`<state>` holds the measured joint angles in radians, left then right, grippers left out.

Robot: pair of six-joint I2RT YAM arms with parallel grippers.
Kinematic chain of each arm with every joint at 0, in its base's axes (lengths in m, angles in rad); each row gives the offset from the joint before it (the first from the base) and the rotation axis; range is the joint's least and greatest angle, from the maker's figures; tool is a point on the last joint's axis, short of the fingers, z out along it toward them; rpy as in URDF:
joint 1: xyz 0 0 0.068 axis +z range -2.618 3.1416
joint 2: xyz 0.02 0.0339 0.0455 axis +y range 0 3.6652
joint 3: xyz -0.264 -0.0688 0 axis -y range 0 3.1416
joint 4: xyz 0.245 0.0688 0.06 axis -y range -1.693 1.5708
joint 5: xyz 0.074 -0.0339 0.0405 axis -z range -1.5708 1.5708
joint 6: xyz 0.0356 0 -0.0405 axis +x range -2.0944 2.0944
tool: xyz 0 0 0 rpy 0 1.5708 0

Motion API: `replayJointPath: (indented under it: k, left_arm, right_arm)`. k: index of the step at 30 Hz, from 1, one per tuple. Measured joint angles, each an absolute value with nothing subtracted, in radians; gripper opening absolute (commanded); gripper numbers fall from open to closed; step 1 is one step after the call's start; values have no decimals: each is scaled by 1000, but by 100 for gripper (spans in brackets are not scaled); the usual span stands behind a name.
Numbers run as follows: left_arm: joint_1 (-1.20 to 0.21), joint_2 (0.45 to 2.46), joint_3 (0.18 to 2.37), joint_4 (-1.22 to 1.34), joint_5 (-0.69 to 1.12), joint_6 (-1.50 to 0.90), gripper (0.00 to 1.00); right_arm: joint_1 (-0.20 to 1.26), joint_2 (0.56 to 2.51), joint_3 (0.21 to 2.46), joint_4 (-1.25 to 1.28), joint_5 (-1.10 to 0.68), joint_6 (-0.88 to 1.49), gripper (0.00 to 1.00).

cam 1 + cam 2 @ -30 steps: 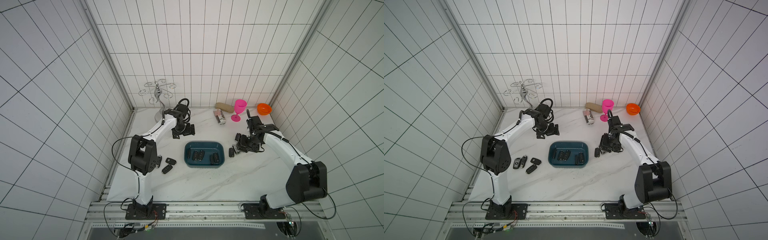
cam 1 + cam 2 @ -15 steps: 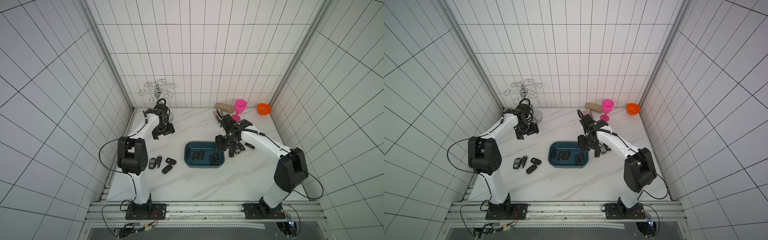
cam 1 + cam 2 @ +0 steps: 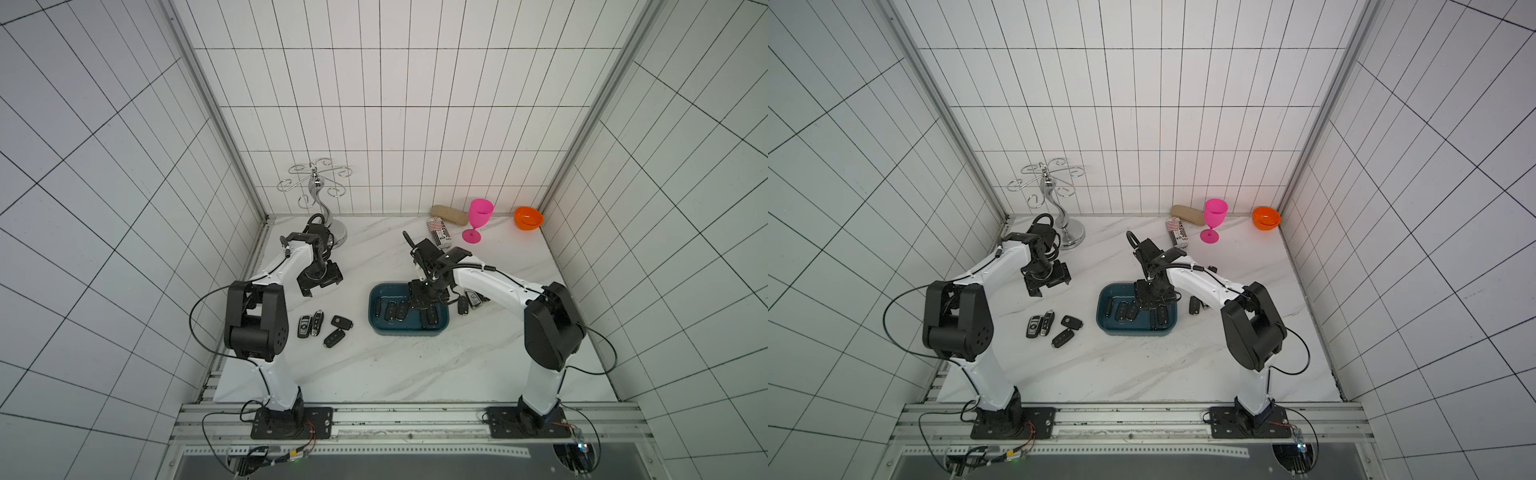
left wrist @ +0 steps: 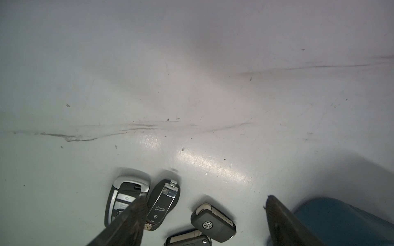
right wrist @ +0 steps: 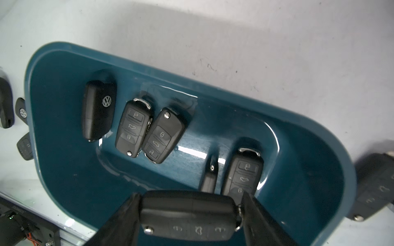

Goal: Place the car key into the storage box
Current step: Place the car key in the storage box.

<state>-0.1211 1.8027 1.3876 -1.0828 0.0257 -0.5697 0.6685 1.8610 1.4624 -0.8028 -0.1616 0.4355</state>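
Right fingers [image 5: 119,221], moved in from bench [image 3: 395,374], pinch car key [image 5: 187,219] over storage box [image 5: 298,132]. Left fingers [image 4: 128,219] spread, withdrawn toward loose keys [image 4: 164,204]. VW badge on boxed key [image 5: 99,108].

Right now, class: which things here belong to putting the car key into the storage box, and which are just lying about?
Belongs to the job: car key held in the right gripper; storage box; loose keys outside it.
Just lying about: pink goblet; orange bowl; metal stand; tan case; striped packet.
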Motion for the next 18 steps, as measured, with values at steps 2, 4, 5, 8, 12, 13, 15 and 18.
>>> replayJointPath:
  k: [2,4,5,8,12,13,15,18]
  left_arm:
    - [-121,1781,1343,-1066,35,-587,81]
    - [-121,1754,1293,-1046,47,-609,79]
    - [-121,1745,1274,-1037,50,-616,79]
    - [-122,1711,1208,-996,70,-651,76]
    - [-150,1682,1148,-946,76,-709,76]
    - [-167,1681,1145,-941,76,-727,76]
    - [-205,1682,1144,-927,76,-764,76]
    - [-261,1682,1144,-907,76,-825,76]
  right_arm:
    - [670,1868,1462,-786,-160,433,51]
    - [670,1878,1462,-772,-159,429,51]
    - [671,1880,1462,-766,-158,428,51]
    - [677,1891,1462,-753,-150,422,51]
    - [682,1913,1462,-742,-136,413,51]
    - [682,1917,1462,-740,-134,410,51]
    - [682,1926,1462,-738,-129,406,51]
    - [682,1931,1462,-735,-122,402,51]
